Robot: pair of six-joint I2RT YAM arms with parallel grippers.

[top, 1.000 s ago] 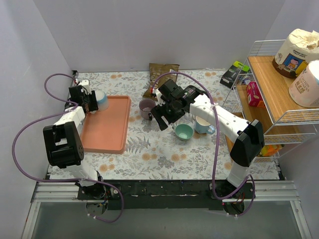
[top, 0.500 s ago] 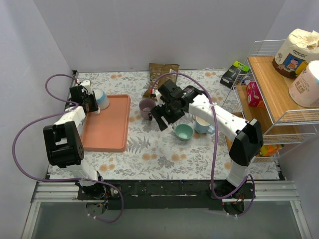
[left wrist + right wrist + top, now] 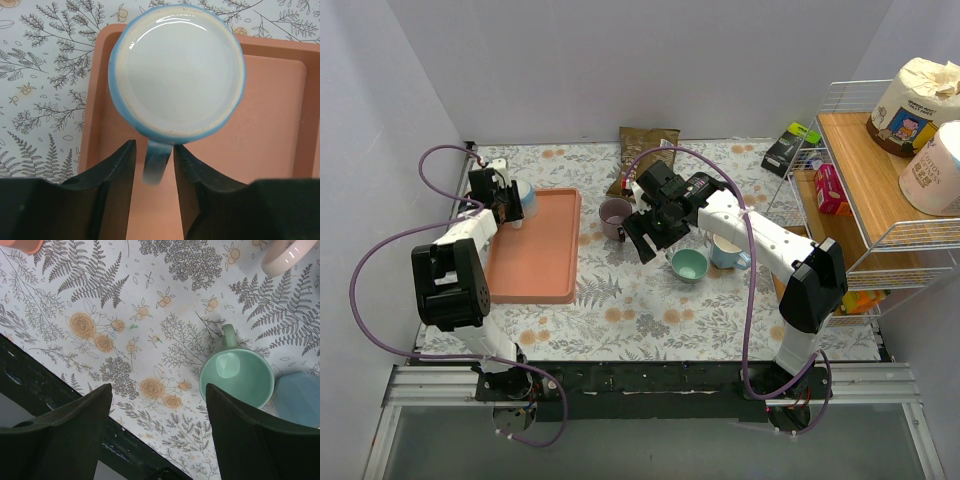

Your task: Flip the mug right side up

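Observation:
A blue mug [image 3: 176, 70] stands upside down at the back left corner of the orange tray [image 3: 272, 125], its white base facing up. It also shows in the top view [image 3: 523, 193]. Its handle [image 3: 156, 162] points to the front between my left gripper's fingers. My left gripper [image 3: 154, 145] straddles the handle with the jaws narrowly apart; a thin gap shows on the left side. In the top view the left gripper [image 3: 504, 196] is just left of the mug. My right gripper [image 3: 157, 390] is wide open and empty, hovering above the table in the middle [image 3: 642, 245].
A purple mug [image 3: 615, 213], a green mug [image 3: 689, 265] and a light blue mug [image 3: 728, 250] stand upright around the right gripper. A brown bag [image 3: 647, 140] lies at the back. A wire rack [image 3: 850, 190] with boxes and rolls stands at the right.
My left gripper has shifted a little to the right, next to the blue mug. The right arm has not moved.

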